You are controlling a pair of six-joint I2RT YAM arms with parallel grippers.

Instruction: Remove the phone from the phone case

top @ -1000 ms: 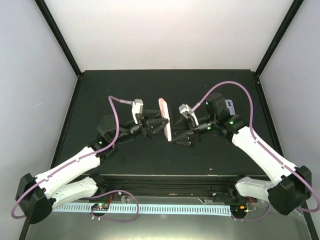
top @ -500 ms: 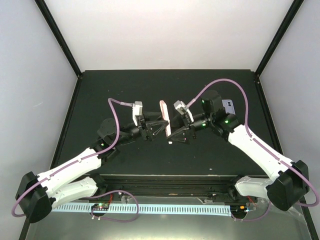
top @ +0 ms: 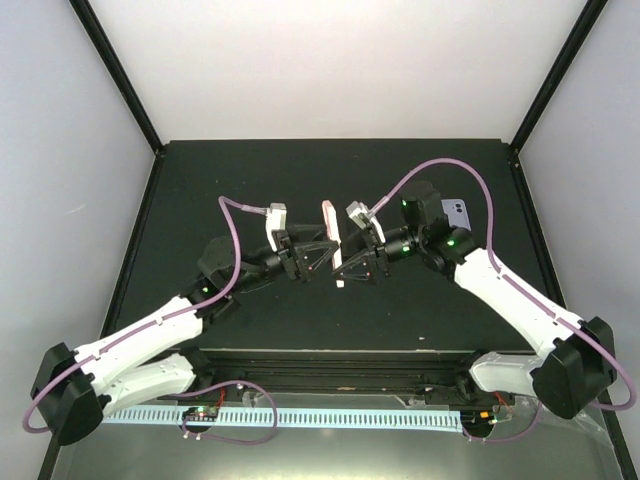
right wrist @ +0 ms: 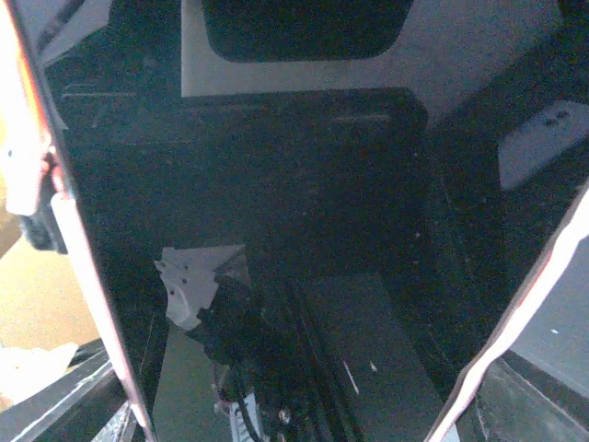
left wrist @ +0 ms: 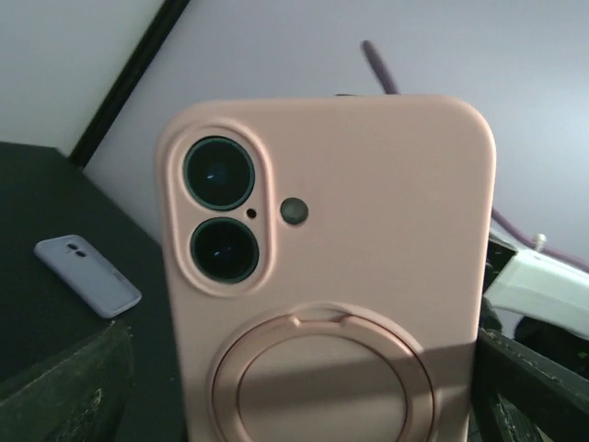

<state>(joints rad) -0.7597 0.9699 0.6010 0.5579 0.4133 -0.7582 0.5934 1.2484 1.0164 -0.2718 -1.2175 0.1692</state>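
A pink phone case (top: 329, 225) with the phone in it stands on edge above the table's middle. My left gripper (top: 320, 257) is shut on the case's two long sides. In the left wrist view the case's back (left wrist: 368, 203), with two camera lenses and a ring, fills the frame; dark fingers (left wrist: 78, 387) show at the bottom corners. My right gripper (top: 352, 263) is open and straddles the phone from the screen side. In the right wrist view the black screen (right wrist: 304, 212) fills the frame, with pink case edges left and right.
A second, lilac phone case (top: 457, 210) lies flat at the table's back right; it also shows in the left wrist view (left wrist: 87, 273). The black table (top: 250, 170) is walled by white panels at the back and sides.
My right gripper has moved left from beside the phone until its fingers straddle it. My left gripper and the case have shifted slightly nearer the table's centre.
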